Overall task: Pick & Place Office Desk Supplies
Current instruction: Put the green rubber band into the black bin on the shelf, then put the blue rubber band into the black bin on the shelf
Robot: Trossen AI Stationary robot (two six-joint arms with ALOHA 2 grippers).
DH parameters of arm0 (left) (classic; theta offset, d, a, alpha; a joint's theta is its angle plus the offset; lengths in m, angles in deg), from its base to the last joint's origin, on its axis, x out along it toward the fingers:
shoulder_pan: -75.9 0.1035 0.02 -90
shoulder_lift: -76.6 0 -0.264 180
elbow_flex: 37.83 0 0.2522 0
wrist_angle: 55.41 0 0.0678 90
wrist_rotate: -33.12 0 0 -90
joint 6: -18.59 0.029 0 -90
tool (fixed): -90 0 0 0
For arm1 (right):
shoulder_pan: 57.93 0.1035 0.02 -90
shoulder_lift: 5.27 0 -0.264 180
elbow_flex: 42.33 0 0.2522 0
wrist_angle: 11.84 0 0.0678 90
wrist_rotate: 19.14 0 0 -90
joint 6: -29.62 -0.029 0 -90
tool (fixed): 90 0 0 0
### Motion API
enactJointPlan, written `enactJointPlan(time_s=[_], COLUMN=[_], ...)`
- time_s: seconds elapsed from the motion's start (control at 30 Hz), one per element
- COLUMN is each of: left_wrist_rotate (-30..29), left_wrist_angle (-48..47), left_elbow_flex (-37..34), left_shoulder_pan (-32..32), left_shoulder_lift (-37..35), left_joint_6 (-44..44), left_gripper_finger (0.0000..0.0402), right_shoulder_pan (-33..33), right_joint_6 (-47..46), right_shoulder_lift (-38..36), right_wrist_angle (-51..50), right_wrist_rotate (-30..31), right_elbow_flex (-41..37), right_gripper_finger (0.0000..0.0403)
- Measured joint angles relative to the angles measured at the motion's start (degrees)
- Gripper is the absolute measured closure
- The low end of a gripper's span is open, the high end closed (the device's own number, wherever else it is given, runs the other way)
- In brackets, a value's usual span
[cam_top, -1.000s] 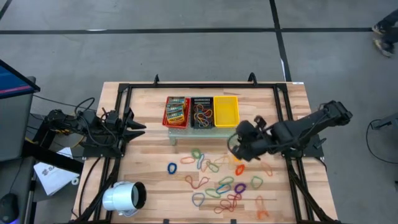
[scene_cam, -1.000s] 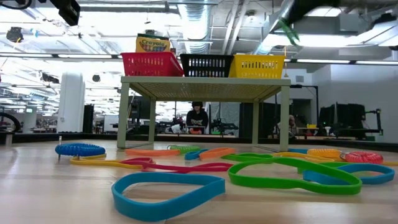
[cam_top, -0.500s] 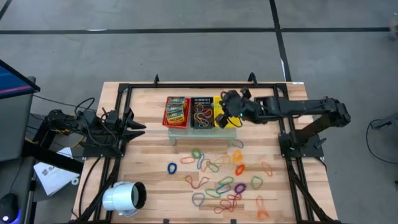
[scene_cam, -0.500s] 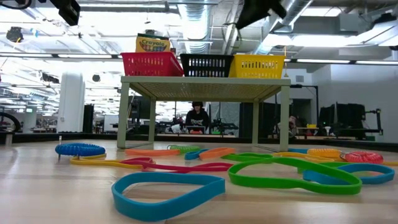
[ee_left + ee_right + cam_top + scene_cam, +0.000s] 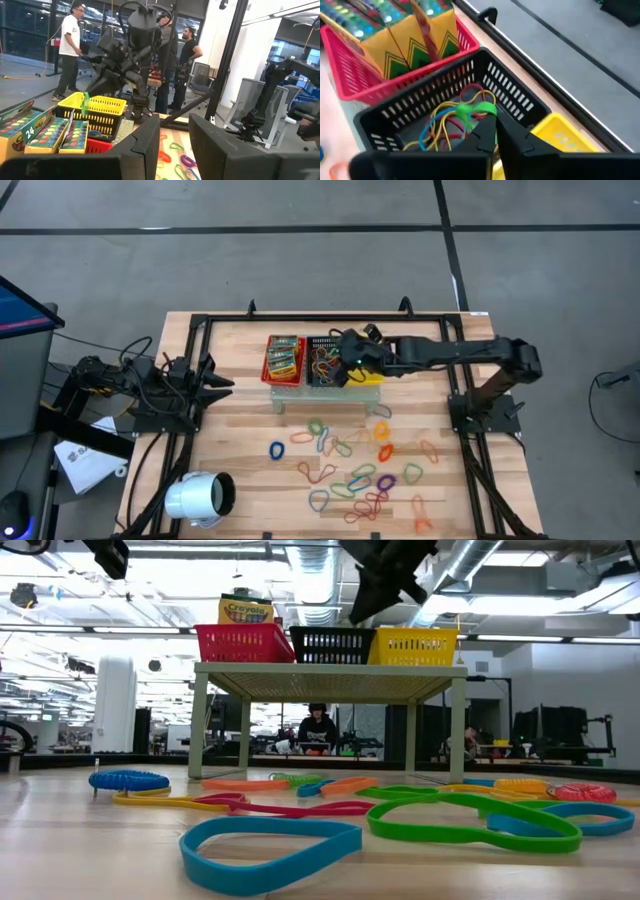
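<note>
My right gripper (image 5: 342, 353) hangs over the black basket (image 5: 322, 372), shut on a green rubber band (image 5: 474, 110). The black basket holds several coloured bands (image 5: 442, 127). It stands between a red basket (image 5: 283, 360) with crayon packets and a yellow basket (image 5: 368, 372), all on a small raised stand (image 5: 330, 670). Many loose rubber bands (image 5: 350, 470) lie flat on the wooden table in front of the stand. My left gripper (image 5: 175, 145) waits open at the table's left edge, touching nothing. My right gripper pinches the green rubber band (image 5: 479, 108) between its two fingertips. The fingers slant down from the table's right side. The band is bunched and hangs slack just below the tips (image 5: 86, 102), clear of the bands in the black basket.
A white cylinder (image 5: 200, 498) lies at the table's near left corner. A black frame (image 5: 200, 330) rims the table. People stand in the room beyond the table (image 5: 70, 45).
My right gripper has carried the green band from above the loose bands on the right toward the far edge. It then went left past the yellow basket until it hung over the black basket. The band has stayed between its fingers.
</note>
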Motion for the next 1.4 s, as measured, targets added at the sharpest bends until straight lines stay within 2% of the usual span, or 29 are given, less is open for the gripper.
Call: enactJointPlan(time_s=[0.13,0.37,0.5,0.63,0.77,0.9,1.0,1.2,1.4], left_wrist_rotate=[0.00,0.00,0.00,0.00,0.00,0.00,0.00,0.00,0.00], left_wrist_angle=[0.07,0.07,0.07,0.43,0.07,0.09,0.07,0.05,0.07], left_elbow_flex=[0.00,0.00,0.00,0.00,0.00,0.00,0.00,0.00,0.00], left_shoulder_pan=[0.01,0.01,-0.01,0.01,0.01,0.01,0.00,0.01,0.01], left_shoulder_lift=[0.00,0.00,0.00,0.00,0.00,0.00,0.00,0.00,0.00], left_joint_6=[0.00,0.13,0.00,-0.57,-1.11,-1.05,-1.04,-1.05,-1.05], left_gripper_finger=[0.0302,0.0302,0.0302,0.0302,0.0302,0.0302,0.0302,0.0302,0.0302], right_shoulder_pan=[0.00,1.73,3.96,7.24,11.54,18.02,23.74,32.47,37.37], right_joint_6=[0.00,1.69,2.99,1.23,-6.26,-18.53,-29.93,-47.82,-50.05], right_shoulder_lift=[0.04,-1.90,-4.36,-9.09,-14.61,-19.71,-23.35,-25.53,-22.12], right_wrist_angle=[-0.23,0.65,1.19,-2.88,-12.35,-21.26,-22.96,-19.88,-7.09], right_wrist_rotate=[-0.17,-0.23,-0.23,-0.17,0.62,7.72,13.22,14.20,16.39], right_elbow_flex=[-0.02,0.00,0.00,0.00,-0.20,-5.16,-12.67,-28.34,-40.48], right_gripper_finger=[0.0340,0.0208,0.0159,0.0149,0.0148,0.0148,0.0148,0.0148,0.0148])
